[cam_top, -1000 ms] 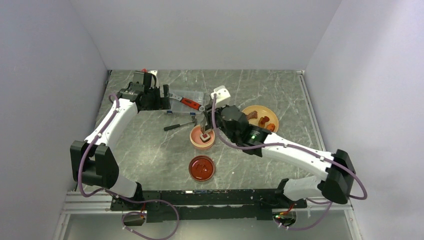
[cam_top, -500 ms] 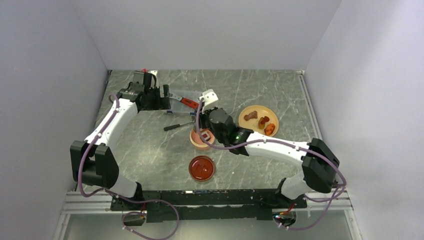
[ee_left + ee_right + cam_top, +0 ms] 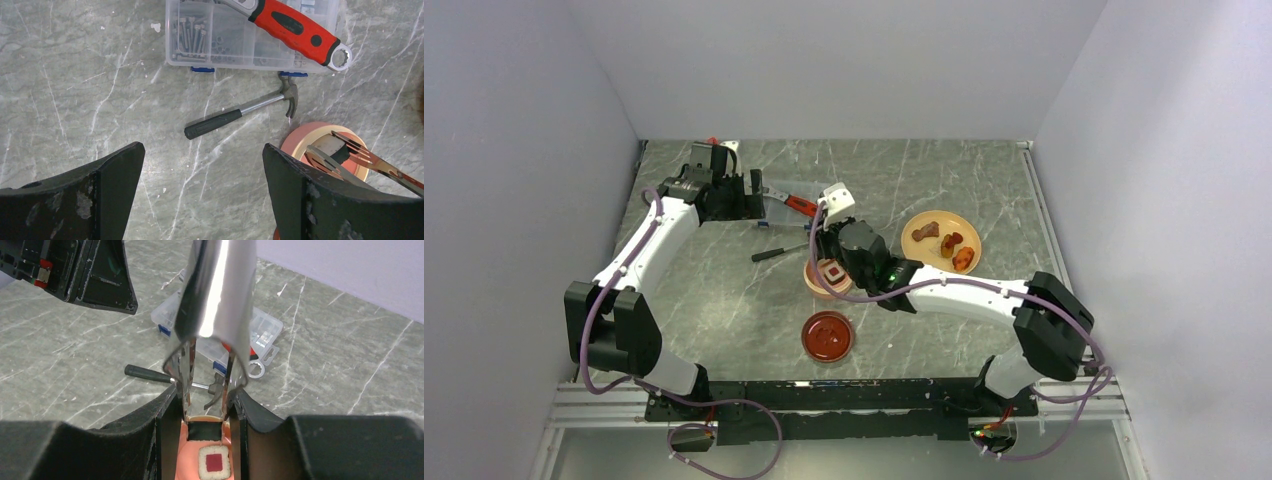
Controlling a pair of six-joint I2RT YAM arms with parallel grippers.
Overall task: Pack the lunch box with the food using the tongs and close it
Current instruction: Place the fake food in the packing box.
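The lunch box is a small round pink tub at mid-table, half hidden under my right gripper. That gripper is shut on the metal tongs, which point down into the tub. Between the tongs' tips sits a black-and-white roll with a red centre, inside the lunch box. The dark red lid lies flat in front of it. More food, brown and orange pieces, lies on the yellow plate. My left gripper hangs open over bare table at the back left.
A black-handled hammer lies just behind the tub. Behind it stands a clear parts case with a red-handled wrench on top. Grey walls close off the back and both sides.
My right arm has swung left and lowered, bringing the tongs and the roll down into the tub. The left arm has not moved.
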